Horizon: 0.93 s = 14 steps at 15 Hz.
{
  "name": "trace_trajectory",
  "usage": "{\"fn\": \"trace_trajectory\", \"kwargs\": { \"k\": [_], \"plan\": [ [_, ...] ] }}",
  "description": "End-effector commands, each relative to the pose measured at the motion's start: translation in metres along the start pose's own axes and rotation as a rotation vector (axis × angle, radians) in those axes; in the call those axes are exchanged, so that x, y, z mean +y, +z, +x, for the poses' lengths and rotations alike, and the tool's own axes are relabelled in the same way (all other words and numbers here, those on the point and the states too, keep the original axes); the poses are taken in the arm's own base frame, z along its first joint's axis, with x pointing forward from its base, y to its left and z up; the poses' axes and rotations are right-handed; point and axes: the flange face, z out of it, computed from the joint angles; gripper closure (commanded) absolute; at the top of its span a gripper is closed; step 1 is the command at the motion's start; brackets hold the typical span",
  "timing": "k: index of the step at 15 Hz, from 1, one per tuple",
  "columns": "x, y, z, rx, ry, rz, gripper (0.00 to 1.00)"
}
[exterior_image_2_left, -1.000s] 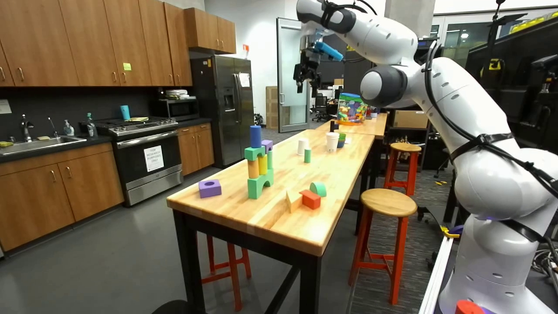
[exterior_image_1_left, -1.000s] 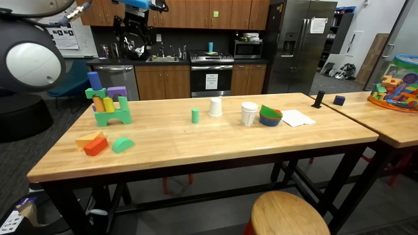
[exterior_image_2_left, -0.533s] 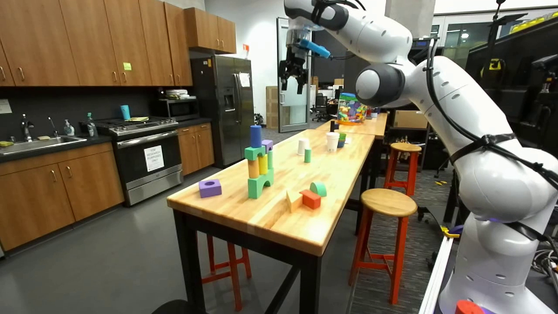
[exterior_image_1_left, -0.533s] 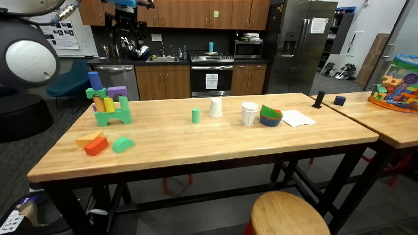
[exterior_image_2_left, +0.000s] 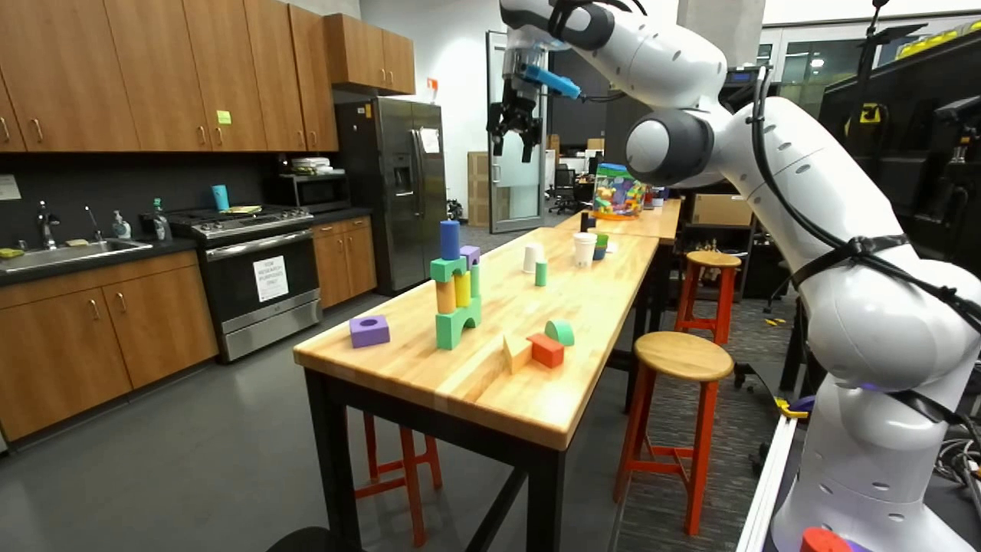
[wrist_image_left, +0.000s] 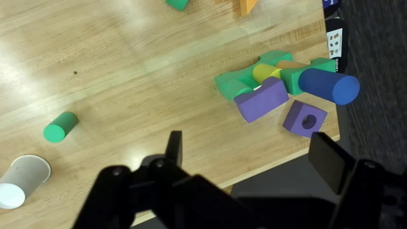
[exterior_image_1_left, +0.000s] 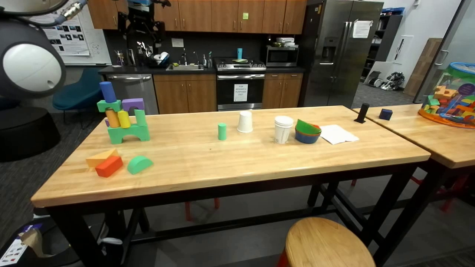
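In an exterior view, the black two-fingered claw (exterior_image_2_left: 512, 152) hangs higher than the stacked tower of coloured blocks (exterior_image_2_left: 461, 290). In an exterior view, the light wooden table (exterior_image_1_left: 230, 167) lies lower than it. In the wrist view, its fingers (wrist_image_left: 327, 162) stand spread; the tower shows below and ahead of them, the purple block with a round hole (wrist_image_left: 297, 116) past one fingertip, the upright green cylinder (wrist_image_left: 60, 127) out beyond the other.

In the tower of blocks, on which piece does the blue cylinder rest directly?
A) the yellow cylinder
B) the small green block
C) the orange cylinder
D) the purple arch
B: in both exterior views the lower end of the blue cylinder meets the top of the small green block.
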Motion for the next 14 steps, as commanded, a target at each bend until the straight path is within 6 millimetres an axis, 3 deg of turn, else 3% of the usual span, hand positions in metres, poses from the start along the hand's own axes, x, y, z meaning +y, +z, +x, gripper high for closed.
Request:
{"fn": "trace_trajectory", "kwargs": {
  "k": [1,9,14],
  "plan": [
    [0.000,0.000,0.001,0.002,0.003,-0.013,0.00],
    [0.023,-0.029,-0.026,-0.014,0.031,-0.052,0.00],
    [0.023,-0.064,-0.066,-0.052,0.012,0.007,0.00]
  ]
}}
